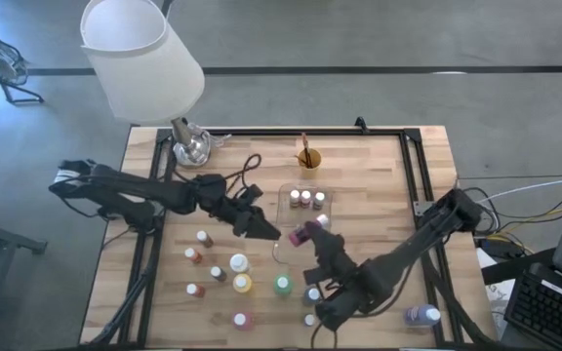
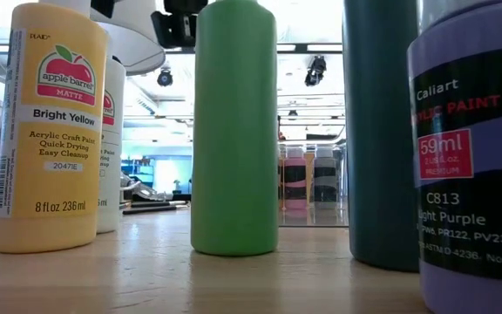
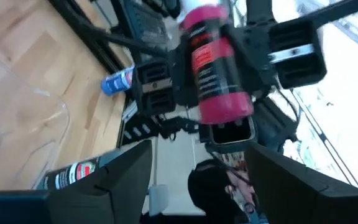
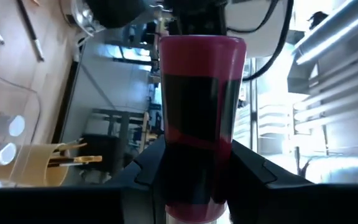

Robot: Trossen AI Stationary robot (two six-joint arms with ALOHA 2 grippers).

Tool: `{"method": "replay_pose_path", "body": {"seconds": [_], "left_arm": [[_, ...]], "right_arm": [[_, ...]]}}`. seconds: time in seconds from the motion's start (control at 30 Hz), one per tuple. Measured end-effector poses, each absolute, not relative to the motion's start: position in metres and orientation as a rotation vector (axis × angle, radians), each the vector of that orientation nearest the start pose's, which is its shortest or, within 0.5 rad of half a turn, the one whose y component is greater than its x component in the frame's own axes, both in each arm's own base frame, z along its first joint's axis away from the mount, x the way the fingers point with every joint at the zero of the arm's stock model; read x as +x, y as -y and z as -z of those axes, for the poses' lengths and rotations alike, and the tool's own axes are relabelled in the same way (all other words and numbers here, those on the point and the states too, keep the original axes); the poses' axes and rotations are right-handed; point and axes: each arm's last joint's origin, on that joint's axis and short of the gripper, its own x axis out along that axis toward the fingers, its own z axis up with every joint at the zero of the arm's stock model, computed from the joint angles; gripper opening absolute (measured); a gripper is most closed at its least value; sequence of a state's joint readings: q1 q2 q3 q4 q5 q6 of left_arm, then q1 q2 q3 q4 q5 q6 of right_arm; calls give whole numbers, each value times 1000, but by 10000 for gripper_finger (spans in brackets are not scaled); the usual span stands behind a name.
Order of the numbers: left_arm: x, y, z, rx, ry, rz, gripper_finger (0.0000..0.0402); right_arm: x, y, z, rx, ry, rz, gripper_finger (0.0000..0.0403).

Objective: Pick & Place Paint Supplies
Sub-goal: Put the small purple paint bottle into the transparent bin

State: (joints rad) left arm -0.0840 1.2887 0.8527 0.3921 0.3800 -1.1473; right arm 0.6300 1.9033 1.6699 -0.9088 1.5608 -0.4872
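My right gripper (image 1: 312,239) is shut on a pink paint bottle (image 1: 305,232) with a dark label, held up over the table just in front of the clear tray (image 1: 291,200). My left gripper (image 1: 266,232) faces it from the table's left. Its fingers (image 3: 124,169) are spread open beside the bottle (image 3: 219,68) and touch nothing. Three small bottles (image 1: 306,198) stand inside the tray. Several more bottles stand on the wood nearer the front edge, among them yellow (image 2: 46,131) and green (image 2: 234,131). An orange cup (image 1: 308,159) with brushes stands behind the tray. My right gripper pinches the pink bottle's labelled middle (image 4: 197,134) between its two fingers (image 4: 146,169). The fingers lie level and across the bottle. The bottle is lifted clear of the table, its white cap (image 3: 197,5) and pink base (image 3: 229,112) sticking out on either side of the hold.
A lamp with a white shade (image 1: 140,54) stands at the far left corner, and a dark cable (image 1: 247,171) lies near it. Black rails (image 1: 422,185) frame the table's far and right sides. A blue-purple bottle (image 1: 422,314) lies at the near right. Thin brushes (image 4: 31,34) lie on the wood.
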Motion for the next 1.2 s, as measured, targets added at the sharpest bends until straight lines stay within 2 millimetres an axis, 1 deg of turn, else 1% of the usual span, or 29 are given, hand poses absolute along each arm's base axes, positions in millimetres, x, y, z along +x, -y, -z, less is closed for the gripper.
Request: {"method": "replay_pose_path", "body": {"seconds": [0.13,0.23,0.4,0.6,0.8,0.97,1.07,1.2], "left_arm": [[300,38,-303,-1133,-349,428,261],[308,39,-308,-1123,-363,469,261],[316,39,-314,-1115,-368,484,261],[325,37,-308,-1130,-418,466,261],[335,37,-303,-1133,-449,479,261],[342,38,-307,-1110,-446,516,260],[342,39,-307,-1104,-457,528,247],[342,38,-306,-1101,-460,526,208]], "right_arm": [[337,-207,-285,-1533,-786,709,108],[340,-209,-279,-1562,-801,699,112],[340,-210,-277,-1590,-812,692,109],[341,-211,-277,-1587,-812,688,117],[342,-211,-275,-1570,-824,638,110],[342,-210,-275,-1562,-823,642,116],[342,-210,-275,-1563,-823,641,118],[342,-210,-275,-1567,-826,642,111]]}}
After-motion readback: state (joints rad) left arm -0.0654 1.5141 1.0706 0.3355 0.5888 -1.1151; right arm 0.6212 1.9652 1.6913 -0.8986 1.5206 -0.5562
